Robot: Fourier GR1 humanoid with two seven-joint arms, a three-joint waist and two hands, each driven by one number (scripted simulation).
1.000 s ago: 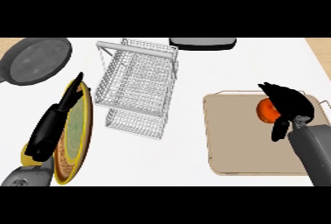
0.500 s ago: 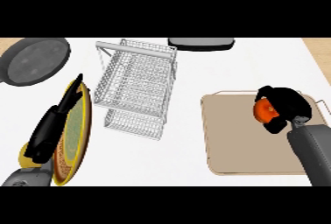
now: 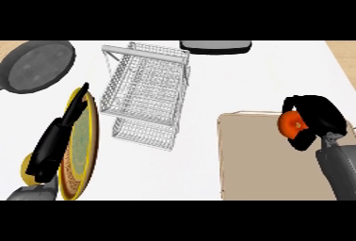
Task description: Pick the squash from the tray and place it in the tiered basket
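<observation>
Head view: the right robot hand (image 3: 319, 115) is curled round the orange squash (image 3: 290, 124), grasping it over the far right part of the tan tray (image 3: 257, 162). On the white counter (image 3: 184, 164), well apart to the left, stands the wire tiered basket (image 3: 146, 89). At lower left, the left robot hand (image 3: 54, 143) holds a yellow plate (image 3: 82, 141)

An orange squash (image 3: 290, 123) is enclosed by the curled fingers (image 3: 300, 100) of the right hand (image 3: 327, 115) over the far right part of the beige tray (image 3: 264, 164), which is set on the white bench (image 3: 201, 155). The wire tiered basket (image 3: 146, 92) is seen at the centre, well apart from the tray. At the left, the left hand (image 3: 55, 141) is holding a yellow plate (image 3: 83, 141), with a grey pan (image 3: 35, 66) beyond it.
</observation>
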